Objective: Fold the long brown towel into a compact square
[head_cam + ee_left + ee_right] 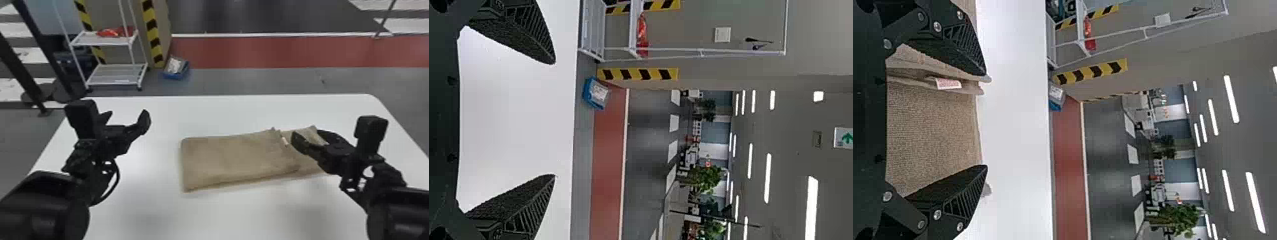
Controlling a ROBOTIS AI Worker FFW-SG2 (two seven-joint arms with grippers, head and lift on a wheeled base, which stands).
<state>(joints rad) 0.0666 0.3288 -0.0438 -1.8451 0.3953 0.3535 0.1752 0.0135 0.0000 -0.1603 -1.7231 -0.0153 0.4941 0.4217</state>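
Observation:
The brown towel (236,156) lies folded on the white table, its upper layer ending short of the right end, where a lower layer (311,135) shows. A small white tag sits at that edge. My right gripper (309,135) is over the towel's right end, open; in the right wrist view the right gripper (987,121) has its fingers spread above the towel (933,130), one near the tag (948,84). To the left of the towel, apart from it, is my left gripper (127,116). In the left wrist view the left gripper (555,120) is open with nothing between its fingers.
The white table (223,111) has its far edge behind the towel. Beyond it on the floor stand a white wire shelf (111,75) and a blue box (175,68), beside a post with yellow and black stripes.

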